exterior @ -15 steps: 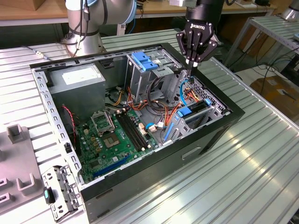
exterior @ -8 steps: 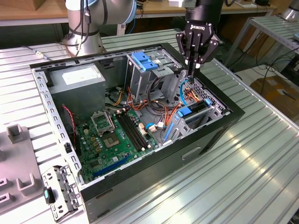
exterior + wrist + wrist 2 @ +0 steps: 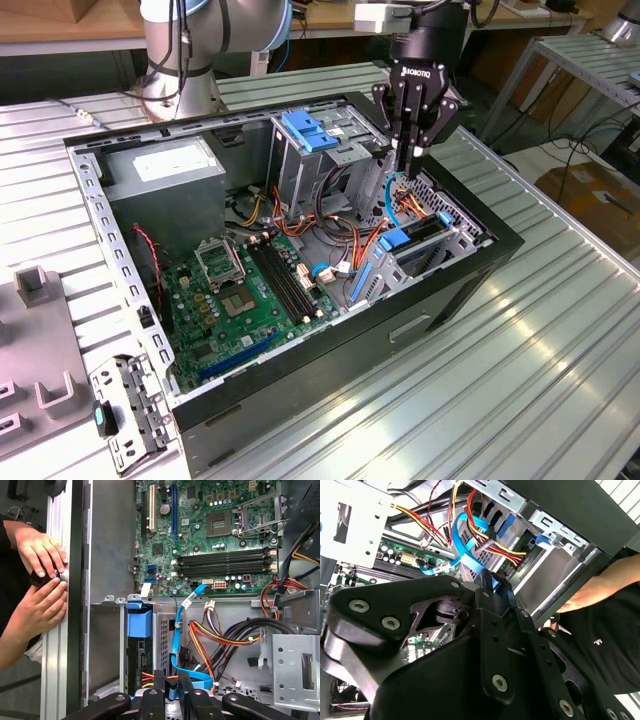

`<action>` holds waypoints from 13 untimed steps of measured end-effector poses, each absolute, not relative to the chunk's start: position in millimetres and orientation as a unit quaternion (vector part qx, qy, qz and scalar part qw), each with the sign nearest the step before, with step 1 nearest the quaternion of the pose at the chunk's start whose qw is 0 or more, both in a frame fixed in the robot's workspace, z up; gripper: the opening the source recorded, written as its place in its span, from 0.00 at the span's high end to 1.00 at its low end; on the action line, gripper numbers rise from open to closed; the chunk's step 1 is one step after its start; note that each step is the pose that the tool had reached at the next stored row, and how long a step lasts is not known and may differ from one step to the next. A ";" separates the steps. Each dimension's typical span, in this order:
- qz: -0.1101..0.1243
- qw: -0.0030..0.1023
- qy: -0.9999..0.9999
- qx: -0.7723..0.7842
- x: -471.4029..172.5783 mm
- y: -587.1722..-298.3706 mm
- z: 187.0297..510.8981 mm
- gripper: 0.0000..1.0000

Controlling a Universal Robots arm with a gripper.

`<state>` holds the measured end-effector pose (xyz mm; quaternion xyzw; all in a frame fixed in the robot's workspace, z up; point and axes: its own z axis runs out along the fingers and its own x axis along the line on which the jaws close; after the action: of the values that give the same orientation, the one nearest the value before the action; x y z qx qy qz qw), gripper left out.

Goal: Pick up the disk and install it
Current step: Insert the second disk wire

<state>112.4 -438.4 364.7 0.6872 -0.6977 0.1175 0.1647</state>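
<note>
- The disk (image 3: 398, 240) appears to be already seated on edge in the drive bay (image 3: 440, 250), at the case's end towards the exterior view's right.
- It lies off to one side of the end effector (image 3: 407, 160). I judge its long axis runs along the bay.
- The end effector's jaws are pinched almost together on the blue cable (image 3: 392, 190) just beside the disk. It has no hold of the disk itself.

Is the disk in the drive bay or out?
In, it seems: the disk sits edge-on in the bay slot, its blue rail at the mouth.
</note>
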 end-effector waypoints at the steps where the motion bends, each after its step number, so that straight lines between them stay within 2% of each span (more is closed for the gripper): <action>1: 0.121 0.168 -0.697 0.686 112.4 -438.4 363.4 0.76; 2: 0.122 0.169 -0.697 0.686 112.5 -438.4 363.4 0.76; 3: 0.122 0.169 -0.697 0.686 112.5 -438.4 363.4 0.83; 4: 0.122 0.169 -0.697 0.686 112.5 -438.5 363.3 0.84; 9: 0.120 0.167 -0.697 0.687 112.4 -442.3 363.3 0.84; 13: 0.097 0.144 -0.700 0.693 111.7 -455.5 362.5 0.84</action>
<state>111.7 -455.5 362.5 0.6929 -0.6999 0.0973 0.1435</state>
